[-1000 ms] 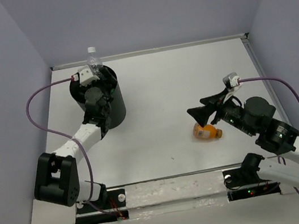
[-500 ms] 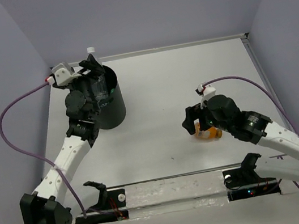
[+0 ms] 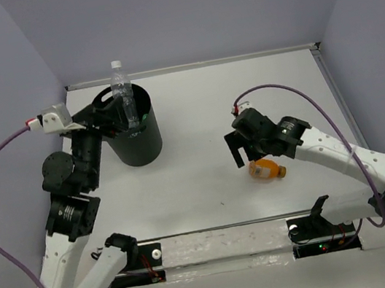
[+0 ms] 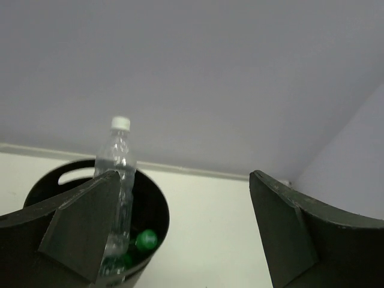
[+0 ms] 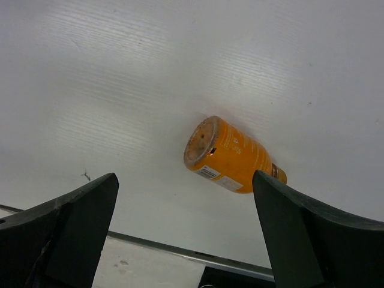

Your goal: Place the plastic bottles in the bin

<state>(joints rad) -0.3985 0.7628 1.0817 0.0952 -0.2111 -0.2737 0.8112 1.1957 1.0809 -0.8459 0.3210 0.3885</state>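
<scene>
Orange bottle (image 3: 266, 169), one, right of the bin (image 3: 141, 149) holding one clear bottle (image 3: 122, 89); my left hand (image 4: 185, 198), right hand (image 5: 185, 198) gape wide.

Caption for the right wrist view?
Open right gripper poised over the orange bottle lying on its side on the white table.

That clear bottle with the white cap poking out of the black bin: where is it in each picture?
Top external: the clear bottle is at upper left, sticking up out of the bin.
Left wrist: the clear bottle is left of centre, rising above the bin.
Right wrist: not in it.
Shared landmark: the bin, seen in the top external and left wrist views.
</scene>
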